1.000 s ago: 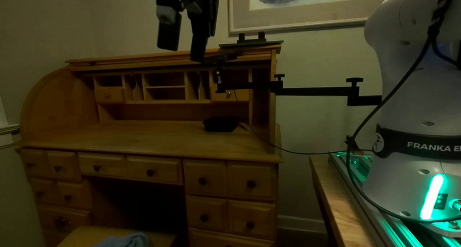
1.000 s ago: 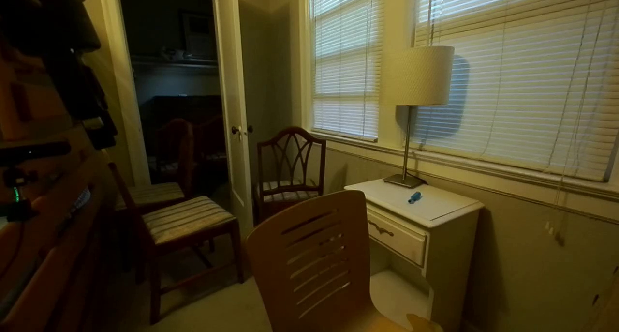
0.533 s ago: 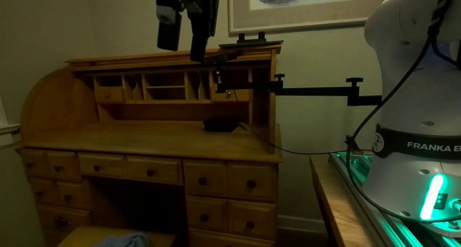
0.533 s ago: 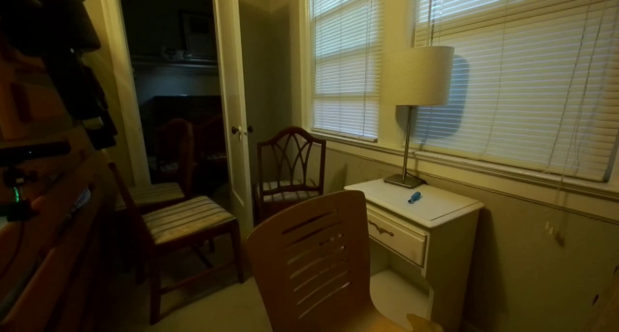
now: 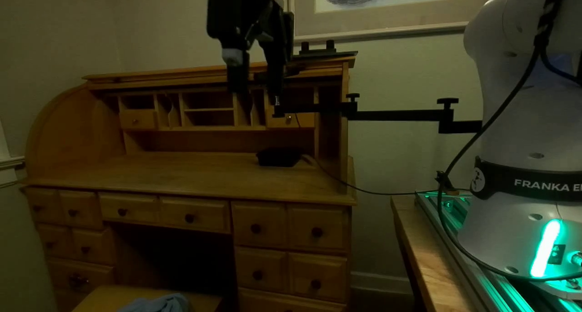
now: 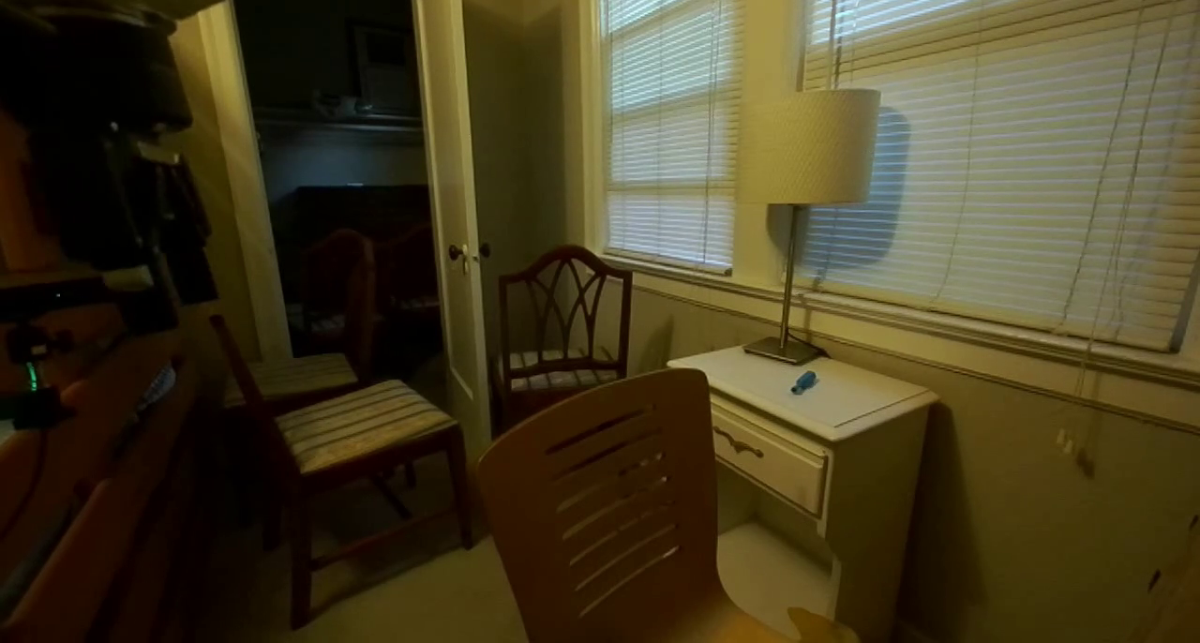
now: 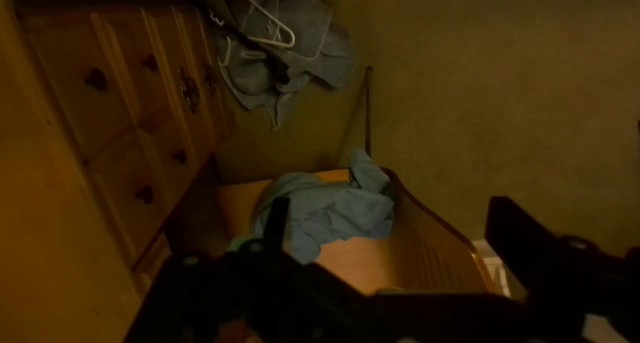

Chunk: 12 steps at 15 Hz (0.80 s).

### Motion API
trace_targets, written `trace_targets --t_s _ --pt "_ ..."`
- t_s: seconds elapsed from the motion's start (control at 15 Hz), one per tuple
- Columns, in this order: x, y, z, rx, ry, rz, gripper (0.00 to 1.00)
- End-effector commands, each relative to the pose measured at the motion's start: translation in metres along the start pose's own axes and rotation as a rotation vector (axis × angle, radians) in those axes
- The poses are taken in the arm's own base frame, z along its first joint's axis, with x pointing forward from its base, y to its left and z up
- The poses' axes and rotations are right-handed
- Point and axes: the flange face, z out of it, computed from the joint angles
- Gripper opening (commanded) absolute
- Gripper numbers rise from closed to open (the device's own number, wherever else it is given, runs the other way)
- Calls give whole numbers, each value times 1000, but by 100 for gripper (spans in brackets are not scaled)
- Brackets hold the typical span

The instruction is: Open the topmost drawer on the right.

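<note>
One topmost drawer, lower centre of frame, sits closed, pull-out outstanding; one gripper, upper centre, hangs spread.

Exterior view: faces desk. Exterior view: faces blinds. Both share end effector. Wrist view: downward.
</note>
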Motion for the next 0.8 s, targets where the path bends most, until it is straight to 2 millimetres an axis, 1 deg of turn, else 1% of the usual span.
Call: trace_targets --t_s 0.0,0.13,0.27,0.47,0.67,0.73 --pt "7 9 23 -69 -97 141 100" --pt "9 15 34 -79 -134 213 100" --pt "11 26 42 -100 -148 303 100" --pt "14 42 50 -75 -136 442 100" --pt "14 59 58 -89 -117 542 100" --pt "26 62 55 -103 -90 577 100"
